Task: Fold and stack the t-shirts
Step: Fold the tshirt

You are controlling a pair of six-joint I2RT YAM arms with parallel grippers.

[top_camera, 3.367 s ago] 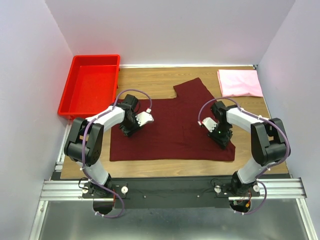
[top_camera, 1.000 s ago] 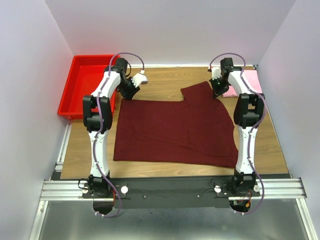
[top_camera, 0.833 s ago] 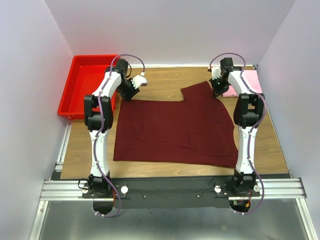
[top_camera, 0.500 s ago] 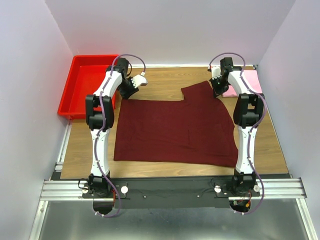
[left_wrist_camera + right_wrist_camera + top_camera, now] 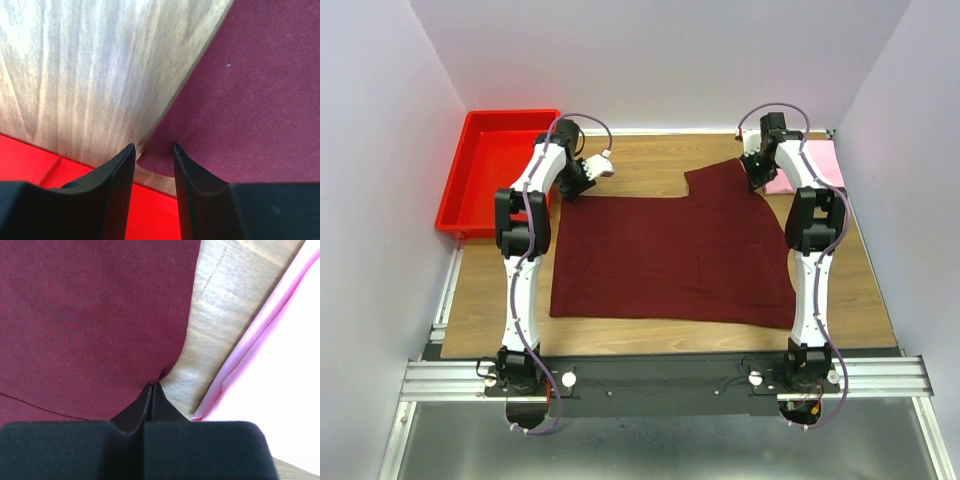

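Top external view has the maroon t-shirt [image 5: 670, 255] spread flat over the middle of the table [image 5: 650, 165], its hem toward the left and one flap reaching toward the far right. The pink t-shirt [image 5: 810, 165] lies at the far right corner as a neat rectangle, so I judge that one already folded. Both my arms are stretched to the maroon cloth's far edge.

My right claw [image 5: 151, 385] is clenched, its fingers pressed together with a pinch of maroon fabric caught at their tips, just beside the pink edge. My left claw [image 5: 154, 147] is released: the fingers stand apart, the far left corner of the maroon cloth lies in the gap between them, and bare wood shows there too. The red bin [image 5: 500, 170] sits just beyond that corner.

By my reckoning the task is about half done. The maroon shirt is laid out but not brought down to a compact fold. What is left is to take the left corner, fold the shirt over, and stack it with the pink one.
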